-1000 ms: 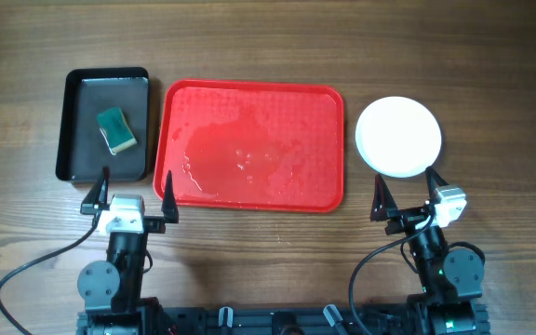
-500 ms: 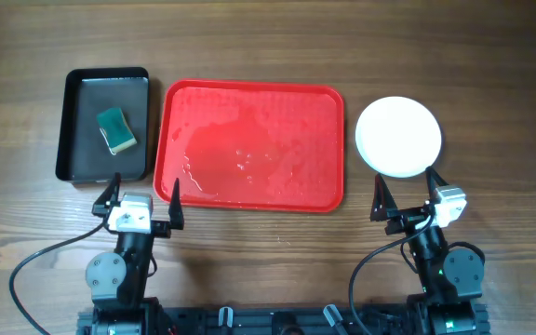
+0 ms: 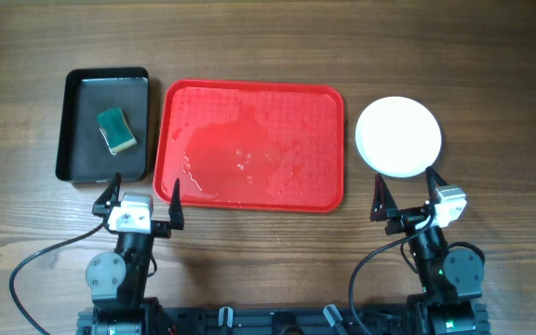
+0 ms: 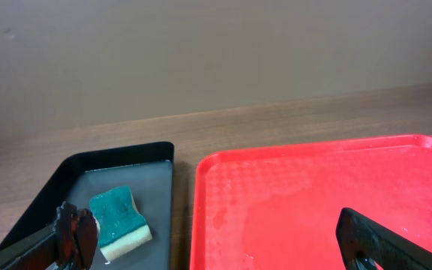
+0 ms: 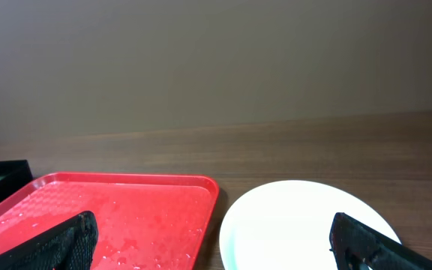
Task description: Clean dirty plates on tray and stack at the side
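Note:
The red tray (image 3: 249,140) lies in the middle of the table, wet, with water pooled on it and no plates on it. A round white plate (image 3: 398,137) sits on the wood just right of the tray; I cannot tell whether others lie under it. My left gripper (image 3: 145,186) hovers open at the tray's near left corner, with nothing between its fingers. In the left wrist view the gripper (image 4: 220,240) straddles the tray (image 4: 313,195) edge. My right gripper (image 3: 404,181) stands open just in front of the plate (image 5: 298,217), holding nothing.
A black tray (image 3: 63,130) left of the red one holds a green sponge (image 3: 115,129) lying in shallow water; the sponge (image 4: 118,217) also shows beside my left finger. Bare wooden table surrounds everything. Cables trail from both grippers toward the near edge.
My left arm shifted a little to the right, toward the red tray's near corner, then held still. The right arm, plate and trays have not moved.

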